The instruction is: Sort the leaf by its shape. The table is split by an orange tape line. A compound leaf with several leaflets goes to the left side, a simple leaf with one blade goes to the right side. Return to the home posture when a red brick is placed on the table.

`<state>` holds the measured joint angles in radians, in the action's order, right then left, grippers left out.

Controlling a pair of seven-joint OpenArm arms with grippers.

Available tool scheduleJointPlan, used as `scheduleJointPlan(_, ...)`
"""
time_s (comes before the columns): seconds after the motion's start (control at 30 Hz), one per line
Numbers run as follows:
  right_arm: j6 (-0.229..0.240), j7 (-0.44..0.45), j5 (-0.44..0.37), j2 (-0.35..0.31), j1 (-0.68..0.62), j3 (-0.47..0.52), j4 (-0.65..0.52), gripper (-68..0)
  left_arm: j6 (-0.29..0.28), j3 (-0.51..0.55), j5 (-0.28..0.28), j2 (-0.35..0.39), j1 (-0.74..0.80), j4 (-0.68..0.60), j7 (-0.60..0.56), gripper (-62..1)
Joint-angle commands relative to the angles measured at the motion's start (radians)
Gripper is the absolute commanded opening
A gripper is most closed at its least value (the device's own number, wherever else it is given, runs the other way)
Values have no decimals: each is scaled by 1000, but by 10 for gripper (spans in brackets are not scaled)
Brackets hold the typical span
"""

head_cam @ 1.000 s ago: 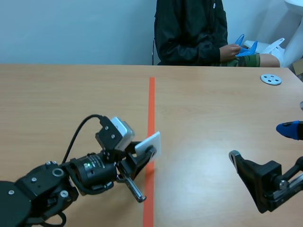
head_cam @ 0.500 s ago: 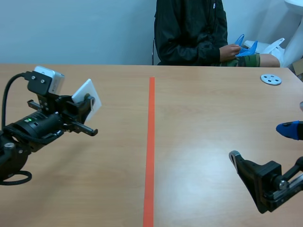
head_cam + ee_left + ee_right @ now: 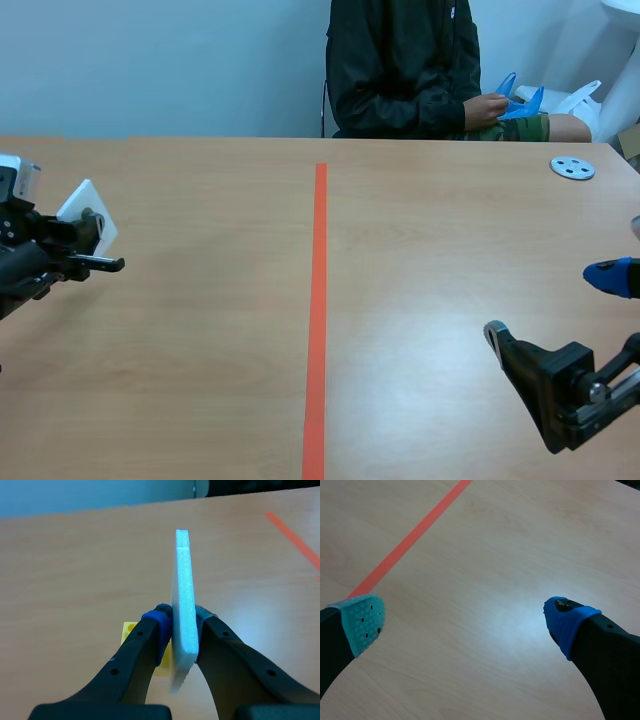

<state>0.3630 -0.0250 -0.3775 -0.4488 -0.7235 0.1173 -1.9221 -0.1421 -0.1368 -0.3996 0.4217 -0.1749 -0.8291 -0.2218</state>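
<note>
Fingers (image 3: 140, 650) of my left gripper (image 3: 182, 625) clamp a white card (image 3: 183, 580) edge-on; my right gripper (image 3: 465, 615) stands wide open, empty.

You've got a person in a black jacket (image 3: 400, 65) seated at the far side, holding something blue (image 3: 520, 100). Grey holed disc (image 3: 572, 167) far right. Yellow square (image 3: 129, 630), maybe a sticker, lies flat.

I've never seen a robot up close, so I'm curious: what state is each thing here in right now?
Left jaws: shut on the white card.
White card: held upright, above the table.
Right jaws: open, empty.
Grey disc: lying flat on the table.
</note>
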Motion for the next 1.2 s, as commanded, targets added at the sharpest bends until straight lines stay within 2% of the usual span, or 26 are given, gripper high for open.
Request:
scheduleJointPlan(0.0,1,15,-3,-5,11,1,-5,4,-2,8,-27,3,-40,22,-31,-569)
scheduleJointPlan(0.2,1,15,-3,-6,11,1,-5,4,-2,8,-80,2,-119,182,-88,-568)
scheduleJointPlan(0.47,1,11,-3,-6,11,1,-5,4,-2,8,-80,-5,-180,396,-180,-567)
scheduleJointPlan(0.87,1,11,-4,-6,11,1,-5,4,-2,8,-80,-6,-177,429,-180,-566)
scheduleJointPlan(0.9,1,11,-4,-6,11,1,-5,4,-2,8,-80,-6,-177,429,-180,-556)
scheduleJointPlan(1.03,1,11,-4,-6,11,1,-5,4,-2,8,-80,-6,-177,429,-180,-445)
scheduleJointPlan(1.17,1,11,-4,-6,11,1,-5,4,-2,8,-80,-5,-176,429,-179,-442)
